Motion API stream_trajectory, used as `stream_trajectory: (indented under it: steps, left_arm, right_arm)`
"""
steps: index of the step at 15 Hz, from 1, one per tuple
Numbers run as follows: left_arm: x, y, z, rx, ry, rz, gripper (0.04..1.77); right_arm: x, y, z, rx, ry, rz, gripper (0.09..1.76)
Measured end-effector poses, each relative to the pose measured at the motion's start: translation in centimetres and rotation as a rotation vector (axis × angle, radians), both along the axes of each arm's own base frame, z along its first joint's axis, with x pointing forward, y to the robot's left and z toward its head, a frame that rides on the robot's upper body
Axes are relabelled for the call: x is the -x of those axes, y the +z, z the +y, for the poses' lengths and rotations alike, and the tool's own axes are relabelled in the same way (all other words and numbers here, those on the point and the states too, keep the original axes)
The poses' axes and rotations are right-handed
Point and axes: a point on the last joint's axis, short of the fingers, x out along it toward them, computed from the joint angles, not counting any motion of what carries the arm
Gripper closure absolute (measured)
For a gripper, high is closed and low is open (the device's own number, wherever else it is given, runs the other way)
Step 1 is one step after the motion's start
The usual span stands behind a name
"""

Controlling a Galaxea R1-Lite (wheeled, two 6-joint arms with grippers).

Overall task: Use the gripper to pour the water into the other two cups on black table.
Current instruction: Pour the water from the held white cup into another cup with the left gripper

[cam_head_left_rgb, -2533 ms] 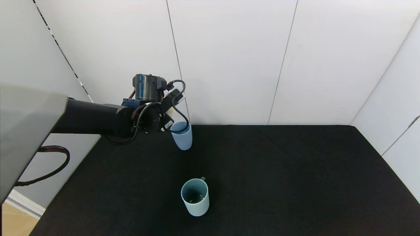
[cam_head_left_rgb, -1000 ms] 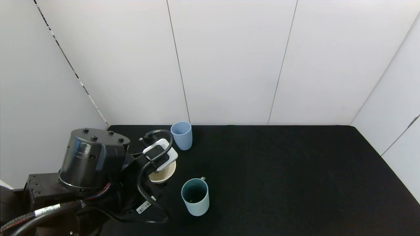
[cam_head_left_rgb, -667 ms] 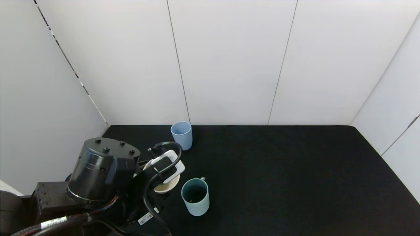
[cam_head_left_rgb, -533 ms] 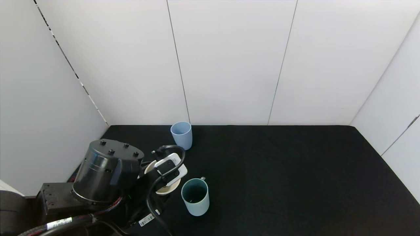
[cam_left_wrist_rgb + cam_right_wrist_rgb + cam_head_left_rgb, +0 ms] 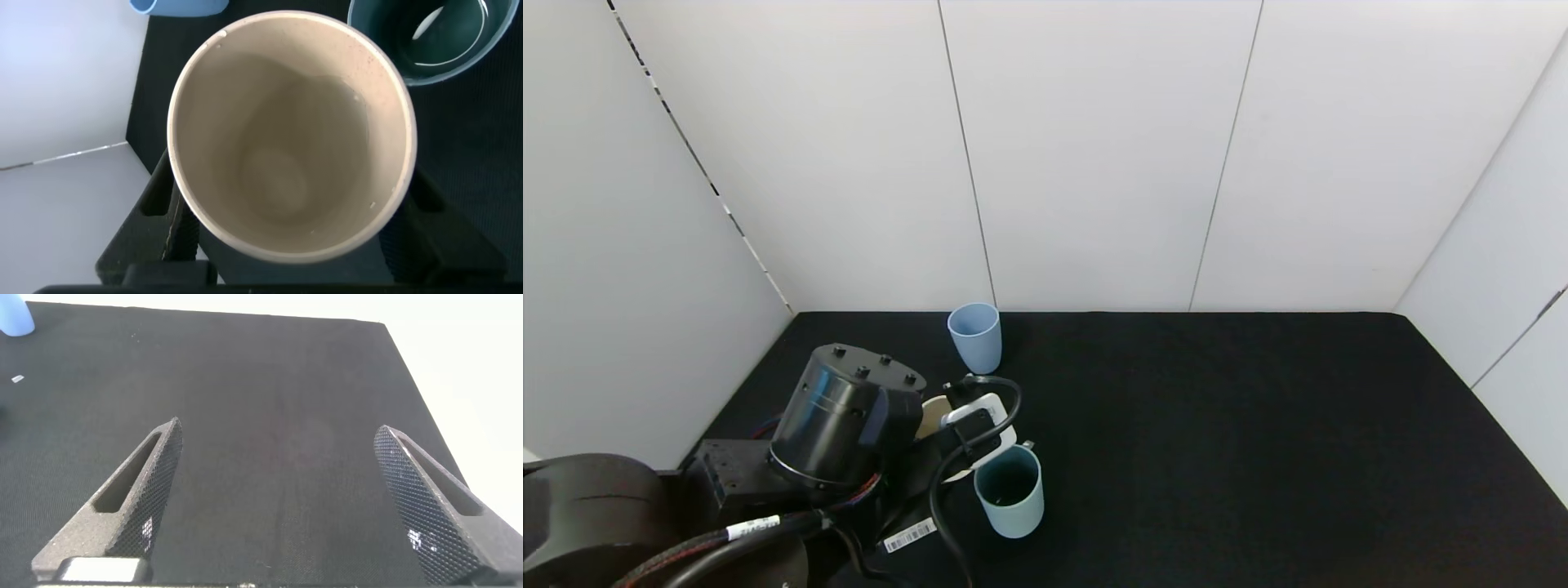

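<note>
My left gripper (image 5: 294, 220) is shut on a beige handleless cup (image 5: 290, 135), its dark fingers (image 5: 167, 224) pressed on both sides. The cup is tilted; clear water (image 5: 343, 106) shows faintly inside. In the head view the cup (image 5: 931, 415) is mostly hidden under the black wrist, right beside the pale teal mug (image 5: 1010, 490). The mug's dark inside (image 5: 425, 37) shows glints of liquid. The pale blue tumbler (image 5: 974, 336) stands upright at the back of the black table (image 5: 1217, 425). My right gripper (image 5: 278, 498) is open and empty over bare table.
White wall panels (image 5: 1094, 155) bound the table at the back and both sides. The left arm's cylindrical wrist (image 5: 845, 412) and looping cables fill the near left corner. The blue tumbler also shows far off in the right wrist view (image 5: 15, 314).
The left arm has come down from above the blue tumbler and moved back toward me and right with the beige cup, ending beside the teal mug's rim. Both blue cups stayed put.
</note>
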Motion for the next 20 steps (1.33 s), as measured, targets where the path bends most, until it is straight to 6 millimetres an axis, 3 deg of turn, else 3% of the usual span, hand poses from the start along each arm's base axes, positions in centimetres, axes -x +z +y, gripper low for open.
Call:
stream_trajectory:
  steps: [9,20]
  left_arm:
    - [-1.9,-0.4,-1.5,-0.180,-0.071,-0.009,0.60]
    - [-1.8,-0.5,-3.3,-0.333,-0.077,-0.057,0.60]
  right_arm:
    - [0.0,0.0,0.0,0.000,0.000,0.000,0.14]
    - [0.0,0.0,0.0,0.000,0.000,0.000,0.14]
